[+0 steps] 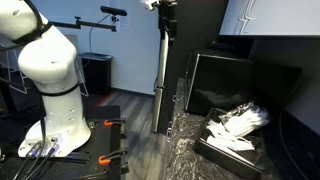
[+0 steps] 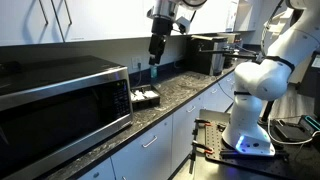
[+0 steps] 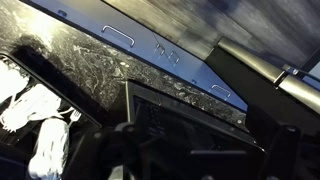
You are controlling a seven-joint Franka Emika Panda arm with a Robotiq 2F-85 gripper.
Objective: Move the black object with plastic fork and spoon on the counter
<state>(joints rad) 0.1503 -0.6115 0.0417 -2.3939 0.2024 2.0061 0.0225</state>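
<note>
The black tray sits on the dark speckled counter beside the microwave, heaped with white plastic cutlery. It shows in both exterior views, small in one with the cutlery pale inside. In the wrist view the tray's wall and cutlery are at the left edge. My gripper hangs high above the counter, well clear of the tray, also visible at the top of an exterior view. Its dark fingers stand wide apart and hold nothing.
A microwave stands right next to the tray, also in the wrist view. A dark appliance stands at the counter's far end. White cabinet fronts with handles run below the counter edge. The robot base stands on a black table.
</note>
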